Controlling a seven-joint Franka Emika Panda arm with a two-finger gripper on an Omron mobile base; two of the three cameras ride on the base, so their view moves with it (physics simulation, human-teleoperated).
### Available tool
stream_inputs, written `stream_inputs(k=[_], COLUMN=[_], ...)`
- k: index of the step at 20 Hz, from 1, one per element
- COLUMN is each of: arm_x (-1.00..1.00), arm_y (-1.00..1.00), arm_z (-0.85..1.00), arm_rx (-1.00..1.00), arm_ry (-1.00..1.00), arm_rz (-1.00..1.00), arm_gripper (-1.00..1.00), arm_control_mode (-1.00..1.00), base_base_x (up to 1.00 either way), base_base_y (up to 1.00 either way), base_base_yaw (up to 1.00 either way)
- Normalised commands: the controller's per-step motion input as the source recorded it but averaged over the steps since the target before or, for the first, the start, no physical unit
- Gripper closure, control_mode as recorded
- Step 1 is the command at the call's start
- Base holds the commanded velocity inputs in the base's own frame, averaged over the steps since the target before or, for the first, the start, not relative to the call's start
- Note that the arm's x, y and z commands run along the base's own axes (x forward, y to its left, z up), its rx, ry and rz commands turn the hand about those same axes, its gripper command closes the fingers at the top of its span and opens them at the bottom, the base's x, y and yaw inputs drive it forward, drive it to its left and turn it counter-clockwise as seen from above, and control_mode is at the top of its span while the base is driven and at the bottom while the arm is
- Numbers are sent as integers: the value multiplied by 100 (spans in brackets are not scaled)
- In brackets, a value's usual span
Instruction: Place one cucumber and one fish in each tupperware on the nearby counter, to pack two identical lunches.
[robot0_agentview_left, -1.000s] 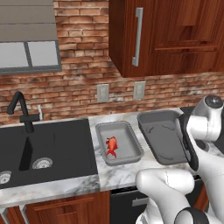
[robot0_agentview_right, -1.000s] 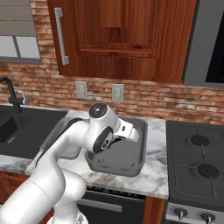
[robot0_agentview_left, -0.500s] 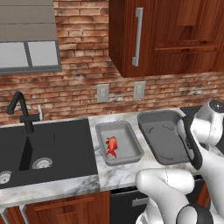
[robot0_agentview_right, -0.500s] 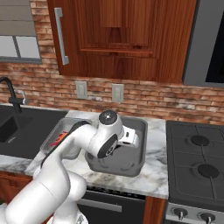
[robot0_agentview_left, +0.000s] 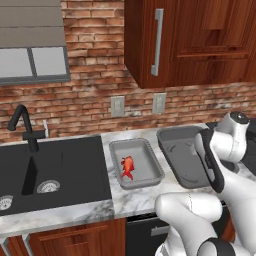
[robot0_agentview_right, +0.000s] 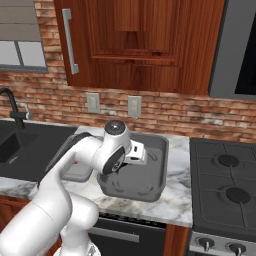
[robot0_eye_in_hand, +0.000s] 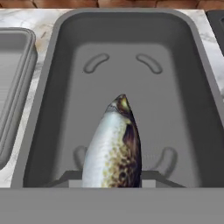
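My gripper (robot0_eye_in_hand: 111, 177) is shut on a silvery, brown-speckled fish (robot0_eye_in_hand: 114, 144), which hangs head-first over the middle of the larger grey tupperware (robot0_eye_in_hand: 52, 87). From the right base view, my hand (robot0_agentview_right: 135, 152) hovers above that tupperware (robot0_agentview_right: 150, 185) on the white marbled counter (robot0_agentview_right: 175, 200). The smaller tupperware (robot0_agentview_left: 150, 172) stands just left of the larger one (robot0_agentview_left: 182, 160) and holds a red fish (robot0_agentview_left: 127, 167). The cucumber is out of view.
A black sink basin (robot0_agentview_left: 50, 170) with a dark faucet (robot0_agentview_left: 22, 125) lies left of the tubs. The black gas stovetop (robot0_agentview_right: 225, 185) sits right of them. Wooden cabinets (robot0_agentview_right: 135, 45) hang above, and a brick wall runs behind.
The arm has only swayed a little above the larger tupperware. The jaws have stayed shut.
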Motion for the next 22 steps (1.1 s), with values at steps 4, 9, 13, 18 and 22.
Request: stream_inputs(k=[4,9,13,18,22], arm_x=[3,14,25,31,27], arm_y=[25,1,0,0,0], arm_z=[-11,-21,-22,-12,-10], arm_rx=[0,0,0,1,0], arm_ry=[1,0,0,0,0], arm_rz=[0,0,0,0,0], arm_gripper=[100,100,100,100,100], arm_control_mode=[-100,-100,-100,-100,-100], base_base_x=[0,0,0,0,0], base_base_y=[0,0,0,0,0], base_base_yaw=[0,0,0,0,0])
